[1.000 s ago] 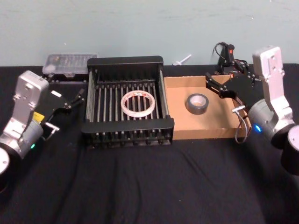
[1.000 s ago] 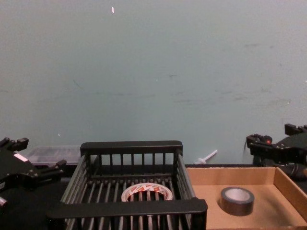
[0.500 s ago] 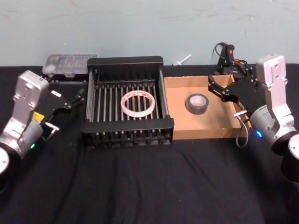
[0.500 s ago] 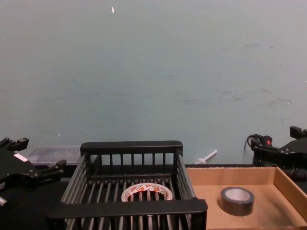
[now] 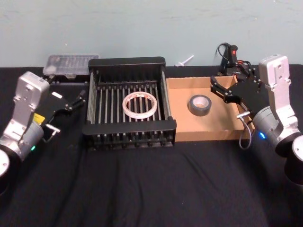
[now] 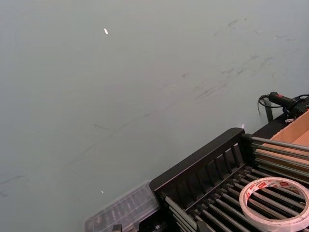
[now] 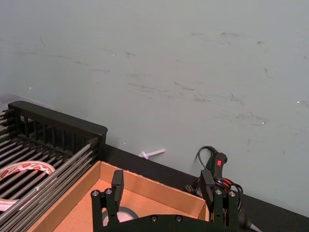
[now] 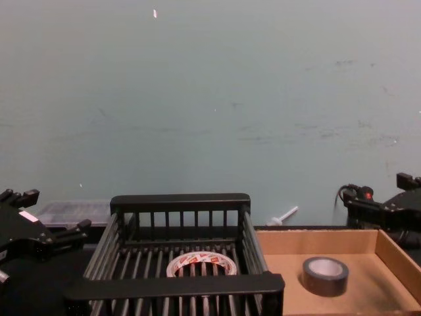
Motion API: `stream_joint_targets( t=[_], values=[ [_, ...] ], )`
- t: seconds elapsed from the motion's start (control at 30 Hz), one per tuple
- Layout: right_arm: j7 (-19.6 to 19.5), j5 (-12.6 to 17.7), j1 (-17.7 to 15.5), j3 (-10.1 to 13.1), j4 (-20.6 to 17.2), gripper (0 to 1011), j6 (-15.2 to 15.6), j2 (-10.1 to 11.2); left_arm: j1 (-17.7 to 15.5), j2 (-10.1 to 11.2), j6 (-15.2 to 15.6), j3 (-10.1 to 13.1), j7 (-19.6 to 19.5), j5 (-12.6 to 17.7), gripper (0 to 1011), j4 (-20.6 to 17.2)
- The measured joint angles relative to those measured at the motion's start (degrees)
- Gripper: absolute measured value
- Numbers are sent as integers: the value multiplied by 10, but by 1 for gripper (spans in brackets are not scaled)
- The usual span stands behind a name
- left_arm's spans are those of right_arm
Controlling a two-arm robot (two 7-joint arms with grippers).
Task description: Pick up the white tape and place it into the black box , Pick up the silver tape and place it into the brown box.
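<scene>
The white tape (image 5: 139, 105) lies flat on the bars inside the black box (image 5: 127, 61); its red-printed core shows from the chest (image 8: 200, 265) and from the left wrist (image 6: 275, 195). The silver tape (image 5: 200, 104) rests on the floor of the brown box (image 5: 204, 135), and is also seen lower down (image 8: 325, 275). My right gripper (image 5: 214, 84) hovers open over the brown box's far right corner, apart from the silver tape (image 7: 119, 215), with both fingers (image 7: 117, 181) spread. To the left of the black box, my left gripper (image 5: 78, 100) stands open and holds nothing.
A clear plastic case (image 5: 71, 64) sits behind the black box on the left. A black tool with a red button and cables (image 5: 229, 54) lies behind the brown box, near a small white piece (image 5: 184, 60). Black tablecloth (image 5: 151, 184) spreads in front.
My right gripper has drawn back a little to the right and away from the silver tape. Both tapes and my left arm have stayed in place.
</scene>
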Motion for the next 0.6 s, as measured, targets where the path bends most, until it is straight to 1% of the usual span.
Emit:
stream_joint_targets(
  t=[0.6],
  values=[
    [0, 1, 1, -1, 0, 1002, 1, 1, 0, 0, 0, 0, 0, 0, 1001, 0]
  ],
)
